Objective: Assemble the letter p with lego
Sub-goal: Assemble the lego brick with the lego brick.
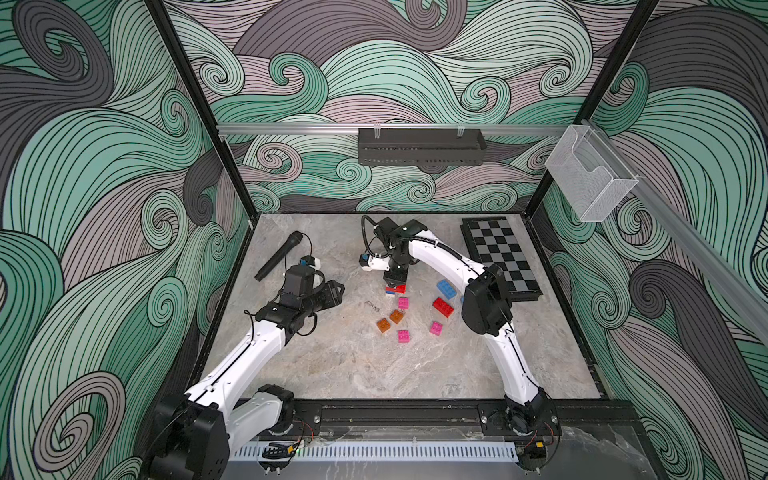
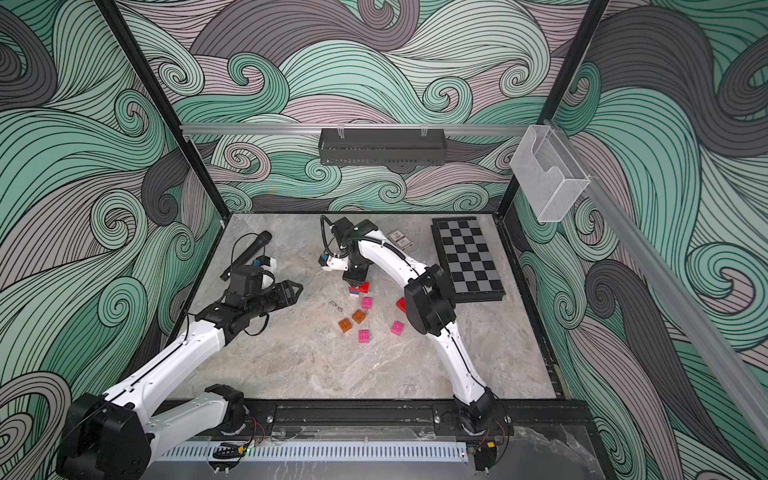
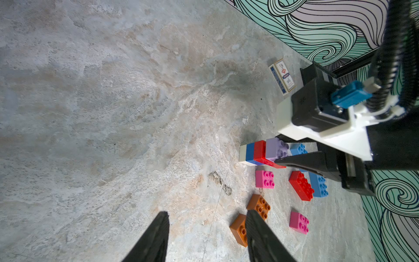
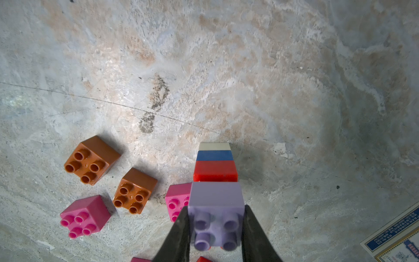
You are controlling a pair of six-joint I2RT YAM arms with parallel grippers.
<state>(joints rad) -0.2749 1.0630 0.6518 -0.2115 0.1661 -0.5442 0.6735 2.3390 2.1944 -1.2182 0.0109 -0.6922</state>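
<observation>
You'll find the black microphone (image 1: 279, 255) lying beyond the left pincer (image 1: 337, 287). Chessboard (image 1: 500, 257) flat, well right of the right pincer (image 1: 395, 284); boxed cards (image 2: 400, 240) between them, farther back. Dark smudge (image 4: 155, 103), possibly dirt, between both pincers.

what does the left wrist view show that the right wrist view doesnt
Only the left wrist view: the open, empty left hand, a loose blue brick and the patterned wall.
Only the right wrist view: both fingers of the right hand pressed on opposite sides of the lilac brick.
Both: the stack of white, blue, red and lilac, two orange bricks, pink bricks and the card box.
</observation>
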